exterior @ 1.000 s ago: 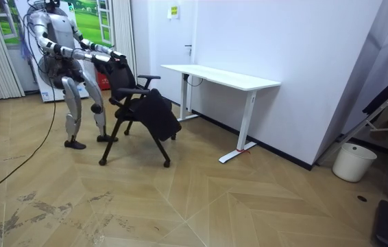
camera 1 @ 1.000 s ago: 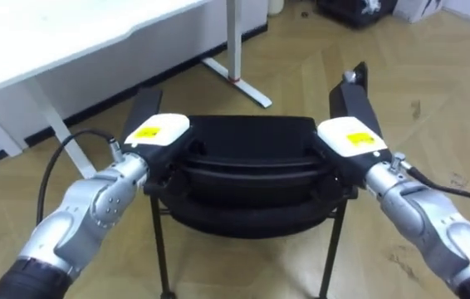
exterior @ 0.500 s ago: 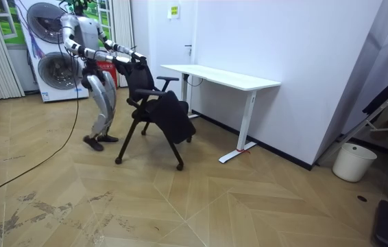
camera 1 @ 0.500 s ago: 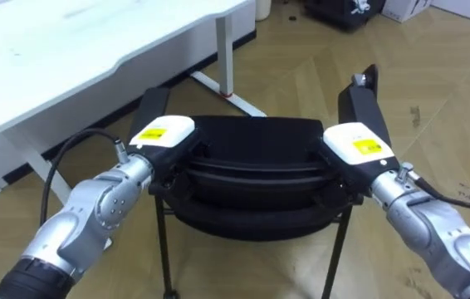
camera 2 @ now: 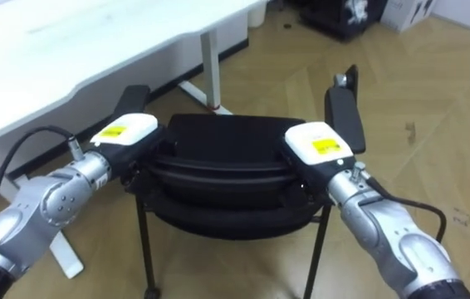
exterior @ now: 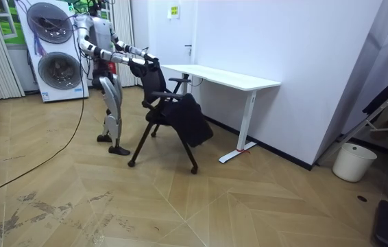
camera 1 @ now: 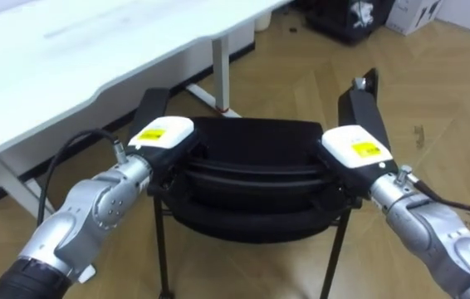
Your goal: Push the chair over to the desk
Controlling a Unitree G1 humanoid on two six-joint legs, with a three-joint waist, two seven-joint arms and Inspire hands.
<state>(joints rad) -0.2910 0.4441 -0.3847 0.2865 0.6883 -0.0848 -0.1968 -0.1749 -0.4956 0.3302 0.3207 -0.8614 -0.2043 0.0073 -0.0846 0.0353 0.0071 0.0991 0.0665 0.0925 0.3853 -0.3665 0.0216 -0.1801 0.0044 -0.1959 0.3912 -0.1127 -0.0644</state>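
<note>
your left hand (camera 1: 162,134) and right hand (camera 1: 353,148) rest on the back of the black chair (camera 1: 256,143), near the white desk (camera 1: 69,50). you cannot tell if they grip it.

White desk (camera 1: 94,58), white legs: ahead and left of my left hand (camera 1: 162,134). Pale wood parquet floor (camera 1: 451,100): below and beyond my right hand (camera 1: 353,147). Dark objects (camera 1: 347,17), perhaps equipment cases: far ahead of it. Room view: white wall (exterior: 304,48), stacked washers (exterior: 60,68), white bin (exterior: 354,162).

l hand (camera 1: 162,134), r hand (camera 1: 353,148) out fwd
</note>
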